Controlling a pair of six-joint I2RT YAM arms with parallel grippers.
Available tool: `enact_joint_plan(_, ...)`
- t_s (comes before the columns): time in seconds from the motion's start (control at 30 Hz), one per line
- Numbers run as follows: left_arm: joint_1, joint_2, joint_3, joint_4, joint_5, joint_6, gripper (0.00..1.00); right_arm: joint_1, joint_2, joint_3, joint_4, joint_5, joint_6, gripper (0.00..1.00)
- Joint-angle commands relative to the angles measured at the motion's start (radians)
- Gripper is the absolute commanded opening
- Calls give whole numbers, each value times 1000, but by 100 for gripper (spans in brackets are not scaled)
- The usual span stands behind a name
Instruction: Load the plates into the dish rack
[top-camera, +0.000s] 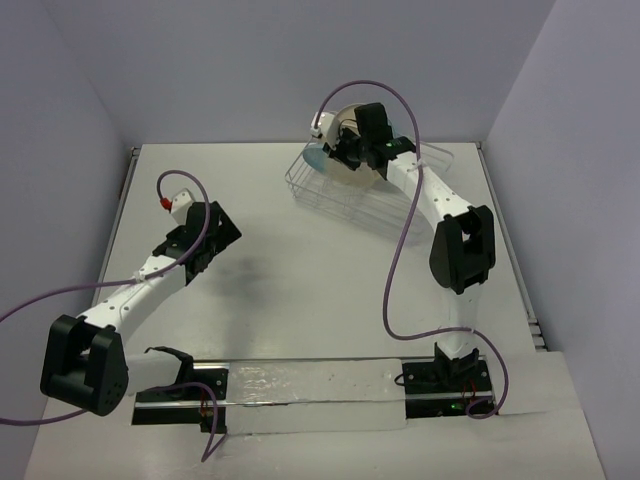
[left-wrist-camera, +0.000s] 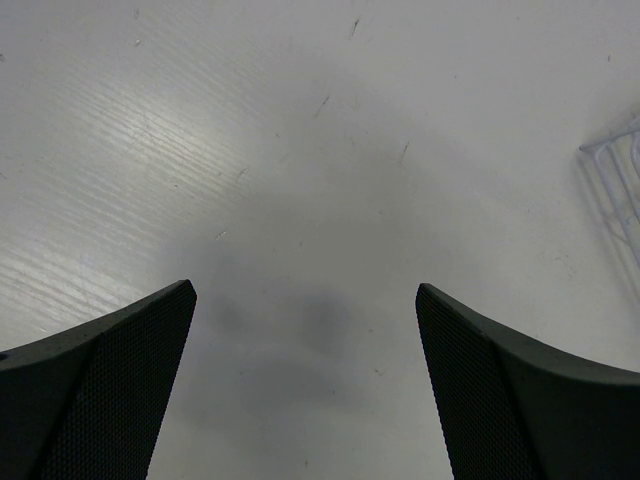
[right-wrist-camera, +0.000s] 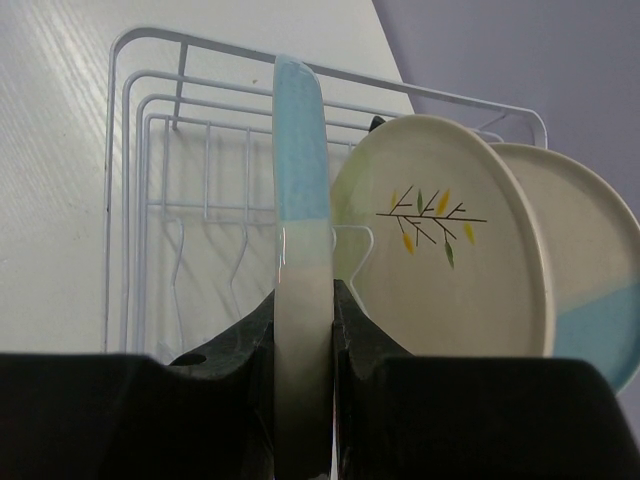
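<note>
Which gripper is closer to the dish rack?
Right. The right gripper holds a plate over the rack; the left gripper hovers open over bare table, well to its left.

White arm links (top-camera: 430, 195), black joints (top-camera: 462, 245), purple cables (top-camera: 388, 283), black mesh-textured claw fingers (left-wrist-camera: 110, 390)

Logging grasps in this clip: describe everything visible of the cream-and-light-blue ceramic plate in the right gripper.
The glossy ceramic plate shows edge-on and upright: light blue above, cream below. The right gripper clamps its lower part between black fingers, over the white wire dish rack, left of two standing plates. Its bottom edge is hidden.
</note>
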Motion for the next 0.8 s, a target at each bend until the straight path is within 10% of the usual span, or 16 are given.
enact_joint_plan(0.0,7,7,51,15,2,19,99,-23,17,84,139,-6,-25,4)
enact_joint_plan(0.77,9,41,82,16,17,31,99,-67,84,85,196,-22,82,35)
